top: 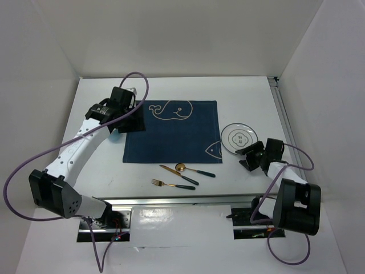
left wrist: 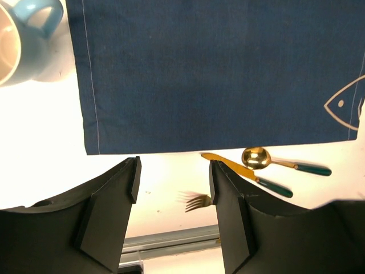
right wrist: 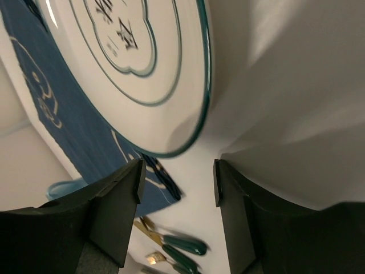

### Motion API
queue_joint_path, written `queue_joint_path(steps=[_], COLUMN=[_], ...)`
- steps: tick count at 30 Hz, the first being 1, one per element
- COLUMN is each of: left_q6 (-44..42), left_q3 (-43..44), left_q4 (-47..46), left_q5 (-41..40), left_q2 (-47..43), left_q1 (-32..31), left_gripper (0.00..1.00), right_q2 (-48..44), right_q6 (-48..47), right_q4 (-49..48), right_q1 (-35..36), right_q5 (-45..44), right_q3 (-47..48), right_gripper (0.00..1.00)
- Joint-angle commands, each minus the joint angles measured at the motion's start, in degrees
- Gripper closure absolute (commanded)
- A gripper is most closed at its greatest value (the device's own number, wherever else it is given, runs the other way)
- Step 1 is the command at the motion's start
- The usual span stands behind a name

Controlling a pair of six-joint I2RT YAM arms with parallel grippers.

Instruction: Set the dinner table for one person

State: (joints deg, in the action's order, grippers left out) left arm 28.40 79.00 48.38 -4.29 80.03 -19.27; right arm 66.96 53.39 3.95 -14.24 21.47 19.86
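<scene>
Robot lab test cell; plain white walls (top: 45, 40), white dinner table (top: 245, 94), silver rail (top: 182, 199), bolted robot arm (top: 80, 149)

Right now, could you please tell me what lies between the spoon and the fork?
The green-handled knife lies between spoon and fork; the top view shows it.

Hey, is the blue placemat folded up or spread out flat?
Spread out flat: the placemat lies as one full rectangle on the table, its whale and fish drawings both showing.

One placemat (top: 171, 134), plate (top: 239, 138), mug (left wrist: 23, 40), fork (top: 174, 185), spoon (top: 197, 171), probable knife (top: 178, 174)
</scene>
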Motion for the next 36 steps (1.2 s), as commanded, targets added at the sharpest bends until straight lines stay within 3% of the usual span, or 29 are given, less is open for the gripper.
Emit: queue_joint_path(steps=[1,5,8,13,17,22,27,32,36], left_q6=[-1.33,-1.33,-1.33,-1.86,-1.86,-2.91,-2.91,-2.91,-0.64], left_q3=[-2.36,-3.94,-5.08,-5.61,-5.61,-5.61,-5.09,-5.09,-5.09], left_q4=[-3.02,-3.55,-3.56,-4.61,-4.61,-4.61,-4.61,-4.61,-4.61], left_q5=[1.75,2.27,2.80,3.85,3.86,3.86,3.86,3.33,2.54], left_q2=[-3.04,-4.18,-4.79,-4.79,-4.18,-4.18,-3.56,-3.56,-4.79], left_q1=[0.11,0.11,0.11,0.11,0.11,0.11,0.11,0.11,0.11], left_gripper=[0.32,0.32,0.32,0.32,0.32,0.32,0.32,0.32,0.32], right_q2=[2.91,2.83,2.83,0.29,-4.90,-11.75,-12.82,-7.57,1.05], right_q6=[3.90,6.12,6.82,7.35,6.04,3.32,0.58,-1.35,-1.35], right_q4=[-9.04,-11.94,-11.77,-7.29,-3.43,1.84,2.47,-0.59,-4.64], right_q1=[-0.35,-0.35,-0.35,-0.35,-0.35,-0.35,-0.35,0.26,7.36], right_q5=[-2.40,-5.64,-7.58,-10.31,-12.33,-12.08,-7.69,3.65,9.28], right_q3=[-1.57,-2.89,-2.81,-0.96,0.97,5.44,10.27,15.12,20.64], right_gripper=[0.38,0.40,0.48,0.84,1.00,1.00,1.00,1.00,1.00])
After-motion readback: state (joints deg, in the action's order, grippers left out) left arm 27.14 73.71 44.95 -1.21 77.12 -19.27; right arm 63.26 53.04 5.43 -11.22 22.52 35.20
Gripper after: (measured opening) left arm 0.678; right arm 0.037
